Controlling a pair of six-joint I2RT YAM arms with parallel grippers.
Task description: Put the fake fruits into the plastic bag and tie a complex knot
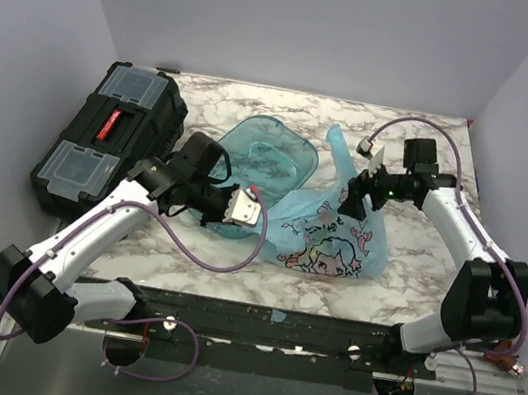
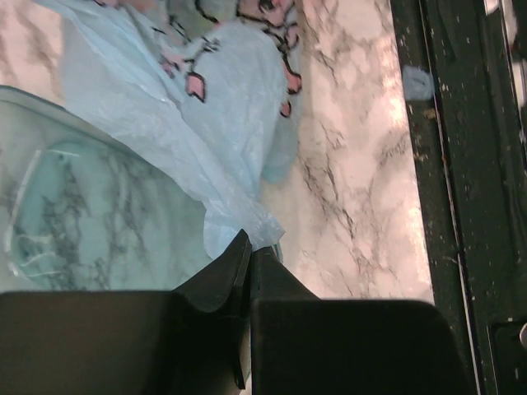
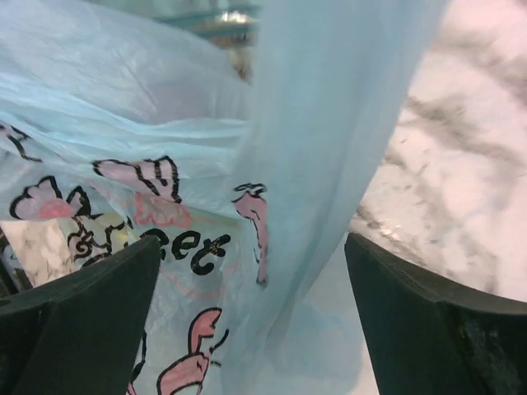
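Observation:
The light-blue plastic bag with its pink cartoon print lies bulging on the marble table. A loose tail of the bag stands up at the back. My left gripper sits at the bag's left edge, over the teal tray's near rim. Its fingertips are pressed together on a corner of the bag film. My right gripper is open, with an upright strip of the bag between its fingers, untouched. The fake fruits are hidden. No knot shows.
A clear teal oval tray lies just left of the bag, partly under it. A black toolbox stands at the table's left side. The black front rail runs along the near edge.

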